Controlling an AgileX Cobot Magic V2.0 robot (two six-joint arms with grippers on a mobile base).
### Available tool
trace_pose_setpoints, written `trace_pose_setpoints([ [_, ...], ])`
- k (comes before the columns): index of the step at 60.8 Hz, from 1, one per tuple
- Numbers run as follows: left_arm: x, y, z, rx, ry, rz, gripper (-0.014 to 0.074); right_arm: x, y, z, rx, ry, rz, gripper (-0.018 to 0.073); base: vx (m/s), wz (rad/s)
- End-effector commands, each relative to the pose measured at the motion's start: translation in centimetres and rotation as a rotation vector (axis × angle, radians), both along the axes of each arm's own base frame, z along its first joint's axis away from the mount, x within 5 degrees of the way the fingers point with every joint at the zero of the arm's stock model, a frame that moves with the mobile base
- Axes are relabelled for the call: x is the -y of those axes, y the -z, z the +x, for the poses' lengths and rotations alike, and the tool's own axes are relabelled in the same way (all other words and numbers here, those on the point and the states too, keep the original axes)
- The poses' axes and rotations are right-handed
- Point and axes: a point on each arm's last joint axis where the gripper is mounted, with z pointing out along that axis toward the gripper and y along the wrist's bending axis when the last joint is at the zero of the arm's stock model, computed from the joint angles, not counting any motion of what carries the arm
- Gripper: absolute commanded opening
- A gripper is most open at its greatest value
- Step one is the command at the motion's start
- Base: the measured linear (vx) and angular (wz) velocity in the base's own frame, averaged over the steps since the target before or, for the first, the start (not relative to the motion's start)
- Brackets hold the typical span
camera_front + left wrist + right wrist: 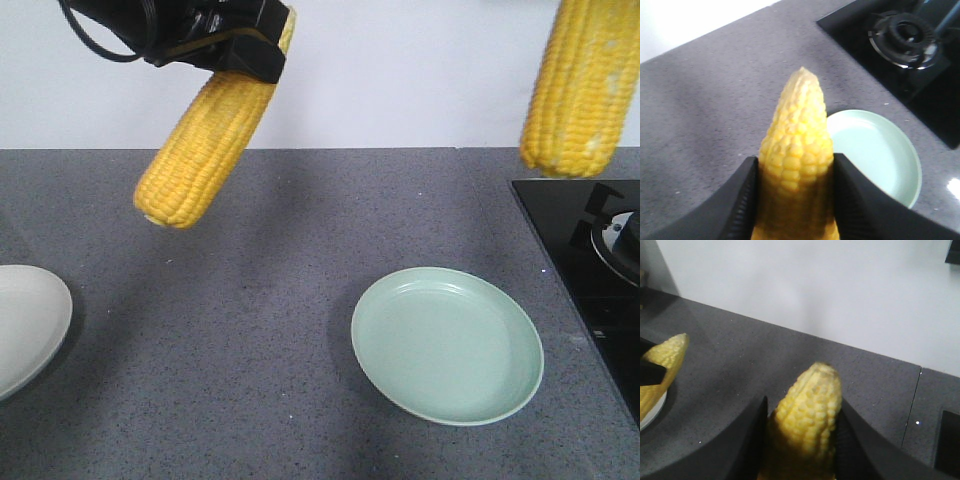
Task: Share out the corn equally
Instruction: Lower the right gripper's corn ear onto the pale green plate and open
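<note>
While both arms hold their loads aloft, nothing yet lies on the green plate [447, 345], so the sharing-out looks barely begun. The left gripper [796, 200] is clenched around one cob [207, 135], which hangs tilted above the counter [250, 300]; the plate sits below and ahead of its tip. The right gripper [802, 440] clasps a second cob [807, 415]. A white plate [25, 325] waits nearby.

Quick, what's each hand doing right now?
Left hand: closed on a corn cob.
Right hand: closed on another corn cob.
</note>
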Motion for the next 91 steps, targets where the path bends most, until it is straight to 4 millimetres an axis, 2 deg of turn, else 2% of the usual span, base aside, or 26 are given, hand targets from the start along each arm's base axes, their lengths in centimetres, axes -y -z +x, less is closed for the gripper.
trace_pose_setpoints([
  [1,-0.9,-2.0,-1.2,0.079,-0.014,-0.034,-0.0007,-0.3,1.1,1.4,-0.045,-0.025,0.023,-0.0004,0.00,0.00],
  [7,-0.9,-2.0,-1.2,0.081,-0.015,-0.032,-0.0007,-0.7,4.4,4.0,-0.168,-0.042,0.023,-0.0004,0.00,0.00],
  [14,-0.9,-2.0,-1.2,0.081,-0.015,-0.032,-0.0007,-1.1,9.6,6.8,-0.318,-0.107,-0.020,-0.0004,0.00,0.00],
  [23,-0.9,-2.0,-1.1,0.083,-0.018,-0.028,-0.0007,-1.5,15.8,8.7,-0.446,-0.187,-0.048,-0.0004,0.00,0.00],
  [28,-1.1,-2.0,-1.0,0.094,-0.031,-0.008,-0.0007,-1.6,18.3,9.4,-0.479,-0.198,-0.050,-0.0004,0.00,0.00],
  [33,-1.3,-1.9,-0.9,0.106,-0.047,0.013,-0.0007,-1.8,19.7,9.9,-0.507,-0.226,-0.052,-0.0002,0.00,0.00],
  [42,-1.6,-1.9,-0.7,0.120,-0.067,0.039,-0.0007,-2.0,20.8,10.4,-0.513,-0.271,-0.053,0.0007,0.00,0.00],
  [51,-1.6,-1.9,-0.7,0.123,-0.070,0.043,-0.0007,-2.0,21.7,11.0,-0.533,-0.280,-0.068,0.0056,0.00,0.00],
  [60,-1.6,-1.9,-0.7,0.123,-0.070,0.043,-0.0007,-2.0,22.4,11.3,-0.558,-0.284,-0.068,0.0172,0.00,0.00],
  [70,-1.6,-1.9,-0.7,0.124,-0.071,0.045,-0.0007,-2.0,22.7,11.4,-0.566,-0.280,-0.072,0.0375,0.00,0.00],
  [77,-1.9,-1.9,-0.5,0.141,-0.093,0.076,-0.0007,-1.9,22.7,11.5,-0.565,-0.269,-0.079,0.0480,0.00,0.00],
  [83,-2.4,-1.9,-0.2,0.168,-0.127,0.124,-0.0007,-1.9,22.8,11.4,-0.576,-0.266,-0.074,0.0519,0.00,0.00],
  [91,-3.2,-1.9,0.2,0.207,-0.185,0.193,-0.0007,-2.0,22.7,11.4,-0.600,-0.253,-0.050,0.0508,0.00,0.00],
])
